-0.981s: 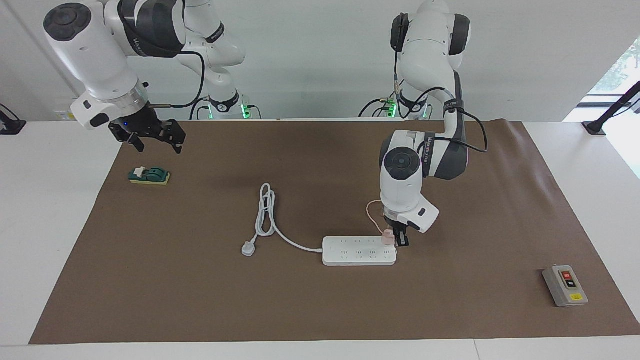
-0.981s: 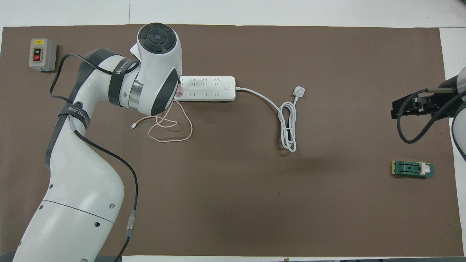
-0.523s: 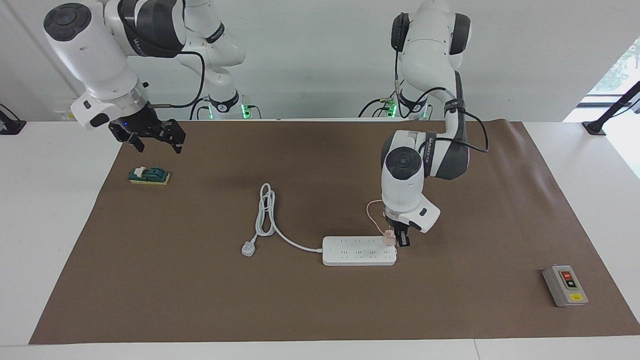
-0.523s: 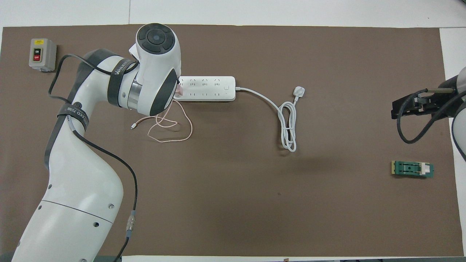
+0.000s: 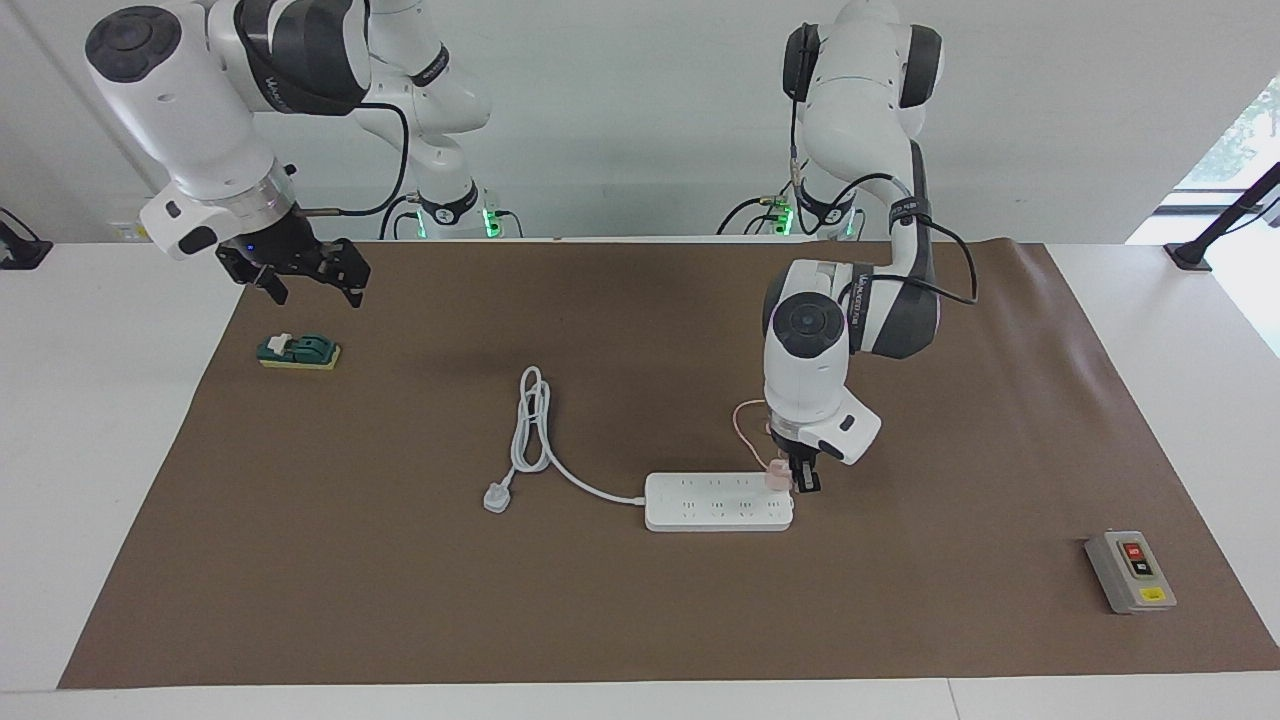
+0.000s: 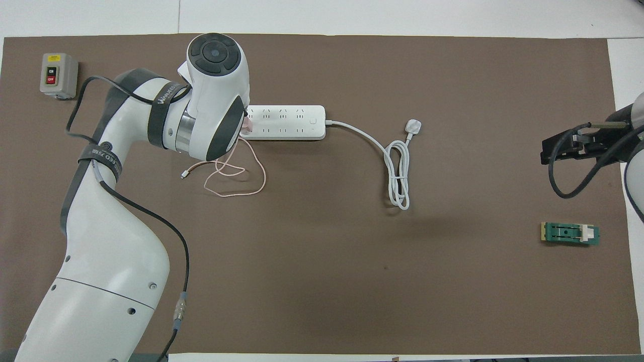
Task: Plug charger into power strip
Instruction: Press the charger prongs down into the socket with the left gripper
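Note:
The white power strip (image 5: 710, 502) (image 6: 287, 122) lies flat mid-table. The small pink charger (image 5: 775, 474) stands on the strip's end toward the left arm's end of the table. My left gripper (image 5: 797, 480) points straight down and is shut on the charger. In the overhead view the left wrist covers that end, and only a pink edge of the charger (image 6: 245, 126) shows. The charger's thin pink cable (image 6: 236, 176) loops on the mat, nearer to the robots than the strip. My right gripper (image 5: 315, 290) (image 6: 548, 150) waits open in the air at the right arm's end.
The strip's thick white cord coils (image 5: 530, 420) and ends in a three-pin plug (image 5: 496, 497) (image 6: 413, 125). A grey button box (image 5: 1130, 571) (image 6: 58, 75) sits at the left arm's end. Under the right gripper's side lies a green block (image 5: 298, 351) (image 6: 570, 234).
The left arm's wrist has shifted very slightly over the strip's end. The charger, the strip and the right arm have not moved.

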Motion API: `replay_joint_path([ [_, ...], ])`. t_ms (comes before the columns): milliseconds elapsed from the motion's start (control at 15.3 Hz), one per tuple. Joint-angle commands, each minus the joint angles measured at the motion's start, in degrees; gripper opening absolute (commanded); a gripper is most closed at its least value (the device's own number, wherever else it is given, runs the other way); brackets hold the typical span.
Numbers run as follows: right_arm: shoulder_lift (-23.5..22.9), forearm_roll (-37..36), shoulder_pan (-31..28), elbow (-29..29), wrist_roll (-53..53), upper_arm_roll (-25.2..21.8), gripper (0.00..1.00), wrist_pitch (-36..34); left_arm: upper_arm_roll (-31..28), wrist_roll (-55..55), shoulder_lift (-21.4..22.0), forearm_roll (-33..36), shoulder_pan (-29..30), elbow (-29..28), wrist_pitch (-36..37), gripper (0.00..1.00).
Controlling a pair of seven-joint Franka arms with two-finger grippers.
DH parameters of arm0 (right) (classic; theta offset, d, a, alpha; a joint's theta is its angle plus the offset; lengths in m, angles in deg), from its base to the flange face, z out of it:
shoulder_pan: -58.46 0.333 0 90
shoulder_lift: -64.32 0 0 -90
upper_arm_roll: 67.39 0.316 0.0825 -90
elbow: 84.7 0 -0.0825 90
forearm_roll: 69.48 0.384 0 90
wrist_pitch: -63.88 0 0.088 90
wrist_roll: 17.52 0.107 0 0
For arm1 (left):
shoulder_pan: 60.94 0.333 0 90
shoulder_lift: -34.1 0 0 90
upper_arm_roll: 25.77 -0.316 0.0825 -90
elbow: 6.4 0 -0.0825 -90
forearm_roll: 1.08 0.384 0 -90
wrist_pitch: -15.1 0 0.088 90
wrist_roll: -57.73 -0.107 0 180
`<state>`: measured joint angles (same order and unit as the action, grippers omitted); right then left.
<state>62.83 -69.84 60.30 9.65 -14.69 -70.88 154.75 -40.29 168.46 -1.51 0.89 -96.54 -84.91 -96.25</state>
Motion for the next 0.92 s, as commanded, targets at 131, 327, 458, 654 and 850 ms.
replay_joint_path([
  [131, 0.0, -1.1, -0.9, -0.2, -1.1, 0.5, 1.00, -0.8, -0.1, 0.3, 1.1, 0.5, -0.9, -3.8, -2.0, 0.00],
  [327, 0.3, -1.1, -1.0, 0.3, -1.0, 0.5, 1.00, -0.8, -0.1, 0.3, 1.1, 0.5, -1.2, -3.7, -2.0, 0.00],
  [458, 0.3, -1.0, -1.1, 0.4, -1.1, 0.5, 1.00, -0.8, -0.1, 0.3, 1.1, 0.4, -1.2, -3.8, -2.1, 0.00],
  [654, 0.4, -1.0, -0.8, 0.6, -1.0, 0.5, 1.00, -0.7, -0.1, 0.3, 1.1, 0.5, -1.4, -3.8, -2.4, 0.00],
  [850, 0.4, -1.1, -0.8, 0.6, -1.1, 0.5, 1.00, -0.6, -0.1, 0.3, 1.1, 0.4, -1.5, -3.8, -2.8, 0.00],
])
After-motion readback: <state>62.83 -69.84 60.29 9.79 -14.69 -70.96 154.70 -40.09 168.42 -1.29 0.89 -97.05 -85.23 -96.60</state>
